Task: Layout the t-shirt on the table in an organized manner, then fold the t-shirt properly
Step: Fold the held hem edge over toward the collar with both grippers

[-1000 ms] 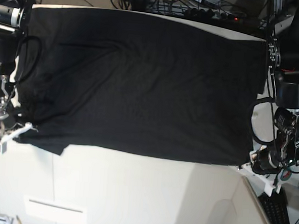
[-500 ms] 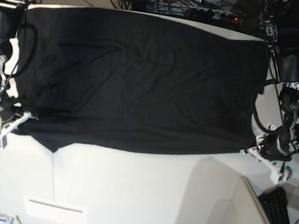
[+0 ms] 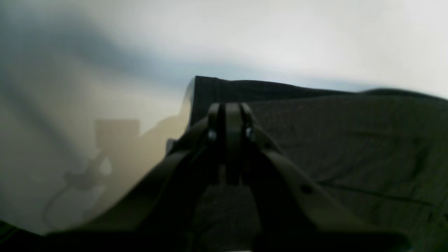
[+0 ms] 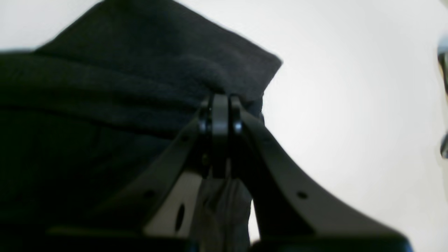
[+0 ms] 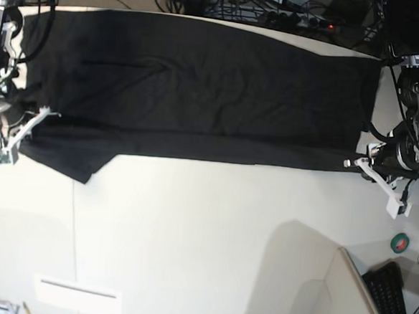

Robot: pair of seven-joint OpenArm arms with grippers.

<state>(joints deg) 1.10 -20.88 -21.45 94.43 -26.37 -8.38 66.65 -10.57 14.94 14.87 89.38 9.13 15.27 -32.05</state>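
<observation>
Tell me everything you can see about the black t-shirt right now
The t-shirt is plain black cloth, no print showing, spread wide across the far part of the off-white table with soft wrinkles. Its near edge is doubled over in a long fold. A sleeve corner juts out at the base view's lower left. The right gripper and left gripper are each shut on an end of that fold.

The base view is bright and fairly sharp: the bench (image 5: pixel 190 235) reads evenly lit off-white, with a soft grey shadow at the near right. The t-shirt (image 5: pixel 200 84) is so dark its folds barely show. Both wrist views are soft and out of focus. The left one is hazy and dim at its left, where blurred shadows fall; the right one blows out to white glare.
</observation>
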